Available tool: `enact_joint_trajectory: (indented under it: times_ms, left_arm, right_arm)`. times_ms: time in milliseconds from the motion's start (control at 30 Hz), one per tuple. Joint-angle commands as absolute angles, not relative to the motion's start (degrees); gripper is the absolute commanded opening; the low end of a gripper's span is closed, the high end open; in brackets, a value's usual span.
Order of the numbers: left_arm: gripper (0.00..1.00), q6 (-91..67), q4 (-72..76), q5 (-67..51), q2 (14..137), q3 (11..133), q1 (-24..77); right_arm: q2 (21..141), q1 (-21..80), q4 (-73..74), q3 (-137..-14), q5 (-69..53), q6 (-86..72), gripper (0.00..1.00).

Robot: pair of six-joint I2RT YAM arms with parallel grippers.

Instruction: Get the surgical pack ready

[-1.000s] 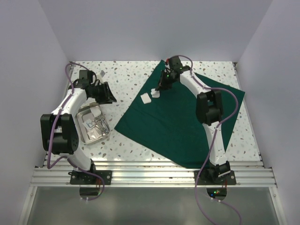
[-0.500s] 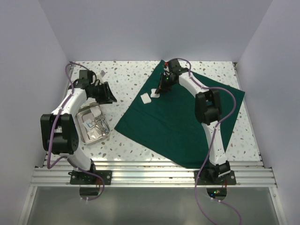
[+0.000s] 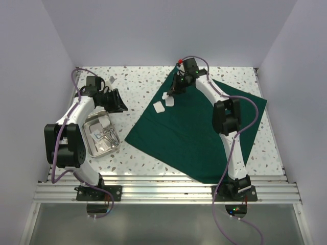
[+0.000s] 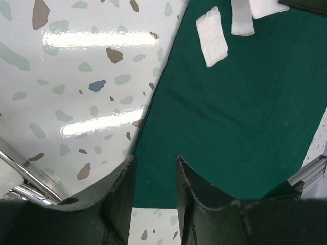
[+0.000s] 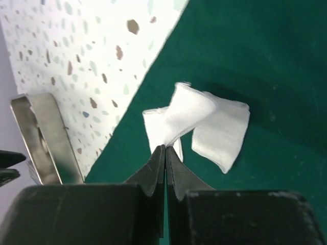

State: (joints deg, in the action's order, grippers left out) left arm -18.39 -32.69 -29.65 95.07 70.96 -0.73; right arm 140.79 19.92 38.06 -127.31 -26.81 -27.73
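At the far left the left gripper (image 3: 116, 101) hovers over the speckled table (image 3: 138, 81), just beyond the steel tray (image 3: 92, 144). In its wrist view the two fingers (image 4: 118, 196) stand a little apart with a narrow gap and nothing is between them. The steel tray sits on the bare table at the left, near the left arm and close beside the cloth. Silver scissors (image 3: 109, 136) lie inside it.

The dark green cloth (image 3: 199, 132) is spread flat on the middle and right part of the table, one corner pointing to the far side. Near its far left edge lie two flat gauze squares (image 3: 159, 107), close together on the cloth.

The right gripper (image 3: 171, 93) is above this same edge of the cloth. Its fingers (image 5: 153, 171) are pressed together and pinch one corner of a lifted gauze square (image 5: 190, 113); the rest of this piece hangs bent above the flat ones
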Motion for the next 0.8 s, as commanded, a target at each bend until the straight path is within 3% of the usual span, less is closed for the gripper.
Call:
enact_joint_trajectory:
  times_ms: [0,767]
  left_arm:
    - [0.39,-17.84,-30.67,-30.94,95.19,71.89,-0.97]
    - [0.39,-17.67,-30.76,-31.11,95.45,71.63,-0.97]
  right_arm:
    - [139.83,19.86,36.39,-129.99,-29.97,-26.54,0.0]
    - [142.73,17.93,40.34,-123.93,-26.81,-24.0,0.0]
